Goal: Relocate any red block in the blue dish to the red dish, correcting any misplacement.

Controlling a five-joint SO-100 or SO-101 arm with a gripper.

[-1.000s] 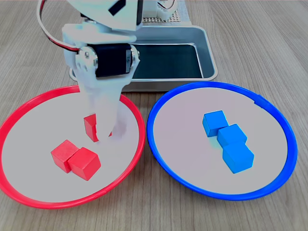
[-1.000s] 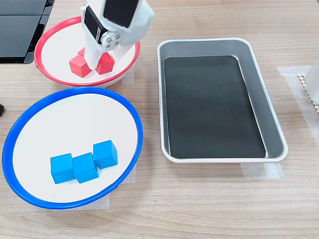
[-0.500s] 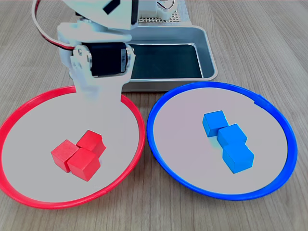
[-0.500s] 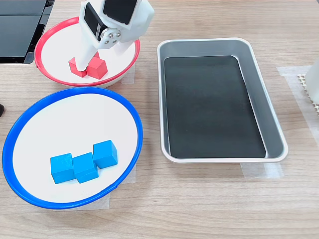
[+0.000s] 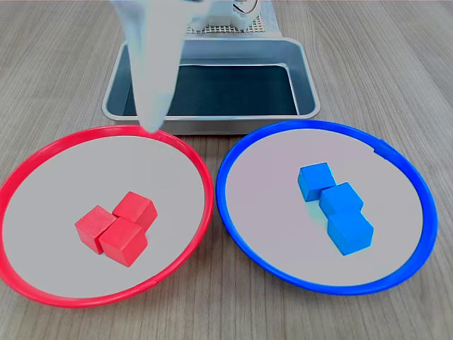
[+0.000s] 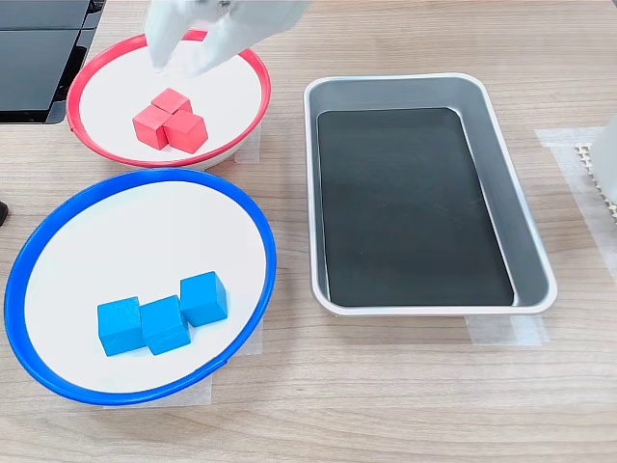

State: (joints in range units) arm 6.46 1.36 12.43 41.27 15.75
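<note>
The pincer (image 5: 150, 106) appears in both exterior views only as a pale motion-blurred streak; in the first exterior view it tapers to a tip over the far rim of the red dish (image 5: 42, 161), at about 12 o'clock on that dish. Its upper part is cut off by the top edge of the frame. In the second exterior view the pincer (image 6: 183, 48) is a smear above the same dish, also cropped at the top. Whether its jaws are apart or together cannot be told; nothing is seen held in it.

Inside the red dish (image 6: 96, 82) three red cubes sit in a tight cluster, touching one another, near the dish centre. One of them, the red block (image 5: 134, 210), lies at the 1 o'clock side of the cluster in the first exterior view; which cube is which cannot be confirmed, as they look alike.

The blue dish (image 5: 233, 152), just beside the red dish at its 3 o'clock in the first exterior view, holds three blue cubes (image 5: 340, 205) in a touching row; only blue cubes are seen in it. The metal tray (image 5: 304, 67) stands beyond both dishes at 12 o'clock on the wooden tabletop (image 5: 396, 64), its left half partly masked by the blur.
</note>
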